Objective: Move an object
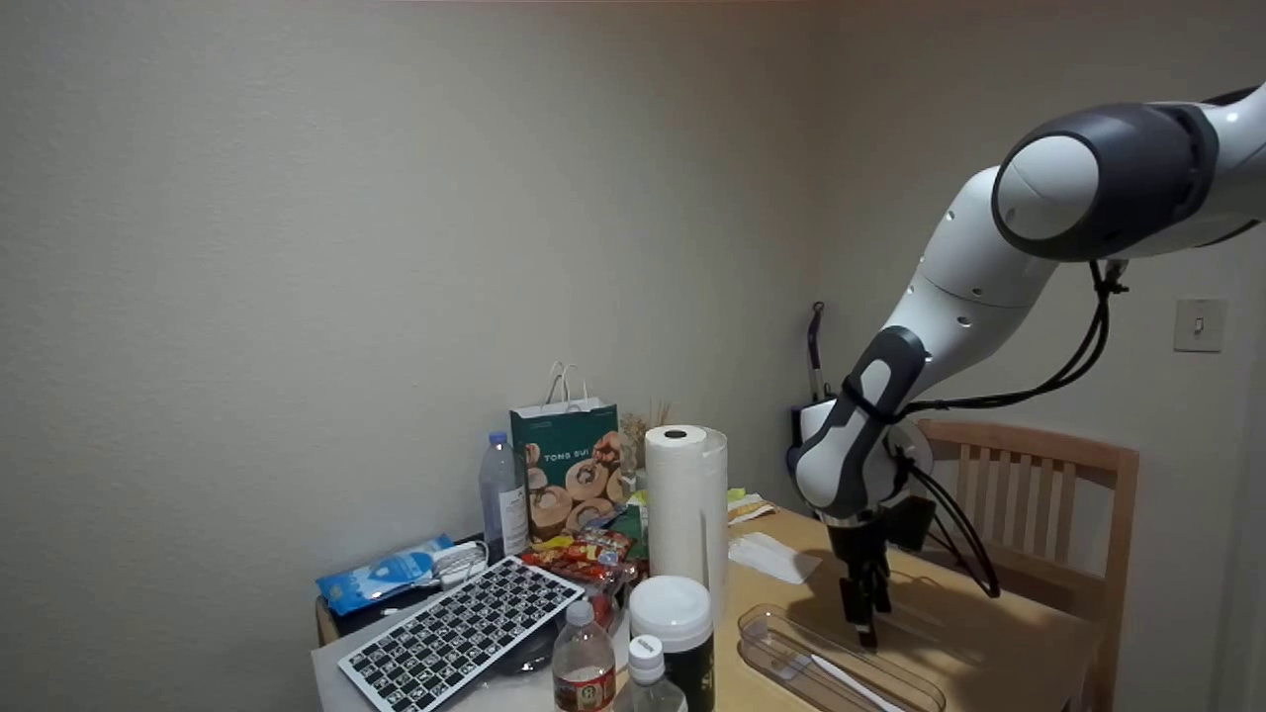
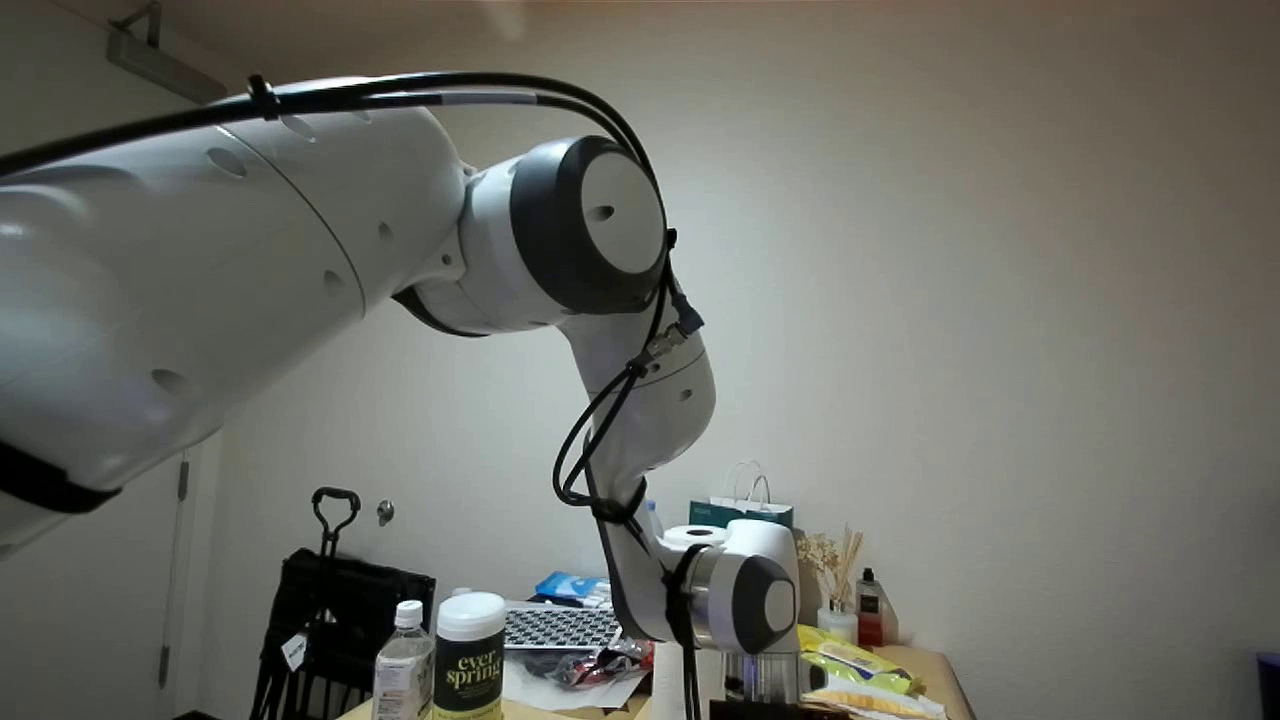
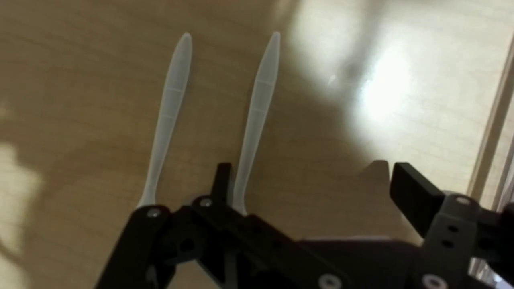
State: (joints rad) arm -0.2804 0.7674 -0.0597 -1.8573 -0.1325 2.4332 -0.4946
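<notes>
White utensil (image 3: 257, 106), presumably the item to move, lies on the table (image 3: 108, 80) between the parted fingers (image 3: 221, 180) of your gripper (image 3: 312, 174); nothing is grasped. Clock directions refer to the wrist view. Note the offset: the utensil runs just beside the 9 o'clock finger (contact cannot be confirmed) and well apart from the 3 o'clock finger. Its long axis points just past 12 and just past 6 o'clock, nearly square to the pinch line, so little wrist turn should be needed. Its lower end is hidden. To centre the utensil before gripping, shift toward 9 o'clock. Caution: a second utensil (image 3: 168, 116) lies beyond that finger, nearly parallel; a large shift could strike it. Farther out, toward 3 o'clock, a clear tray (image 3: 494, 128) is a likely destination.
</notes>
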